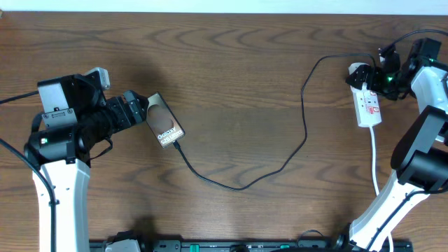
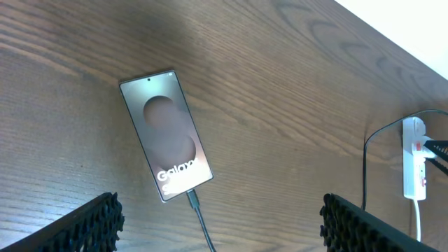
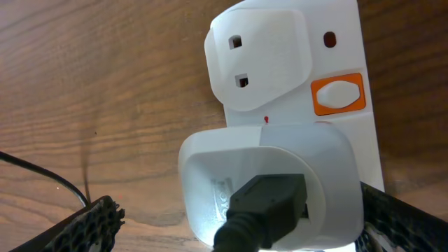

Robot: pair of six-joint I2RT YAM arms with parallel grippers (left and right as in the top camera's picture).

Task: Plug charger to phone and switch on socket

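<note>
The bronze-brown phone [image 1: 163,122] with "Galaxy" lettering lies flat on the table; it also shows in the left wrist view [image 2: 166,143]. The black charger cable [image 1: 280,164] has its tip in the phone's lower edge [image 2: 192,199] and runs across the table to a white adapter [image 3: 269,192] plugged into the white socket strip [image 1: 367,101]. My left gripper [image 1: 137,109] is open, just left of the phone, touching nothing. My right gripper [image 1: 383,75] is open over the strip's far end, its fingers on either side of the adapter [image 3: 231,234]. An orange-framed switch [image 3: 337,94] sits beside an empty socket.
The strip's white cord [image 1: 375,164] runs down toward the right arm's base. A dark rail [image 1: 245,246] lies along the table's front edge. The table's far edge meets a pale wall [image 2: 413,35].
</note>
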